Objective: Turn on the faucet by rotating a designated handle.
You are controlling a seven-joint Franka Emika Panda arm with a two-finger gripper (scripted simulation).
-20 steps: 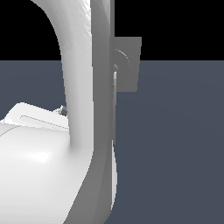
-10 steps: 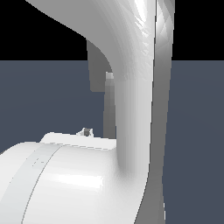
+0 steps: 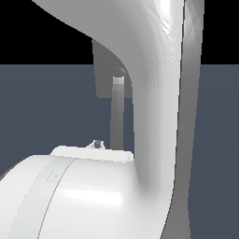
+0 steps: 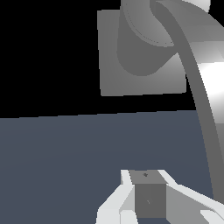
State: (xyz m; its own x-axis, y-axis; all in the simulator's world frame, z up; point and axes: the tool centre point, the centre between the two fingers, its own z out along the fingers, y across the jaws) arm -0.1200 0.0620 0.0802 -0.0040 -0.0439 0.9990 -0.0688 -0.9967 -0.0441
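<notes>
handle (image 3: 117, 112) hangs down from faucet (image 3: 105, 70), arm (image 3: 158, 107) beside.

Flat slate-blue floor (image 3: 56, 112) running back to a black backdrop.

From here the floor looks one even dark blue-grey, unmarked, meeting the blackness at a straight horizon. Whether the grey faucet (image 3: 103, 74) rests on it I cannot tell, since its block straddles that horizon line and the white arm covers much of the ground.
</notes>
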